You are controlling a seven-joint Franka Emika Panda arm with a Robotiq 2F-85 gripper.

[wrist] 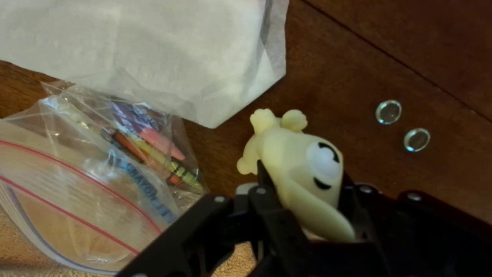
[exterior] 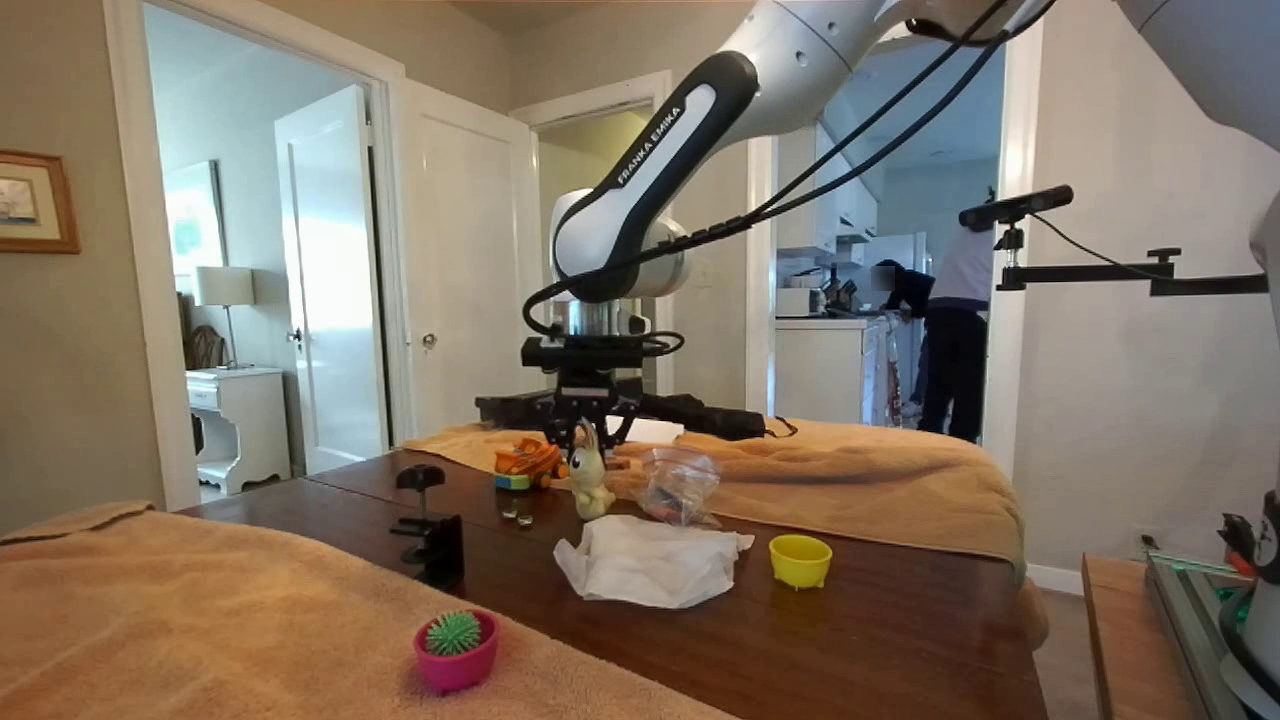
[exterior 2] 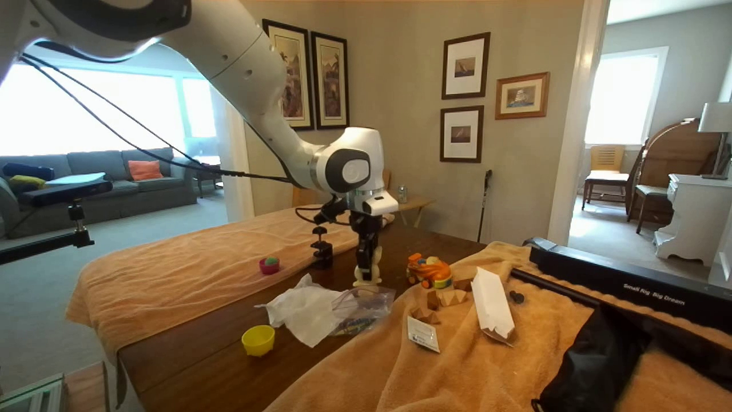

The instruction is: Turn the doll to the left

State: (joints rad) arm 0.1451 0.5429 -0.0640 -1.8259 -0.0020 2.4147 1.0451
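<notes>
The doll is a pale yellow rabbit-like figure with long ears and a white eye patch. It stands roughly upright on the dark wooden table in both exterior views (exterior: 590,485) (exterior 2: 376,260). In the wrist view the doll (wrist: 292,154) has its face toward the right side of the picture and an ear pointing down between the fingers. My gripper (wrist: 305,175) has one finger against each side of the doll's head and is closing on it. The gripper also shows from above the doll in both exterior views (exterior: 588,435) (exterior 2: 366,266). The doll's far side is hidden.
Close by are an orange toy truck (exterior: 528,463), a plastic bag of crayons (wrist: 146,154), a white cloth (exterior: 650,565) and two clear glass beads (wrist: 388,112). A black clamp (exterior: 440,545), a yellow cup (exterior: 800,562) and a pink cup (exterior: 455,665) stand farther off.
</notes>
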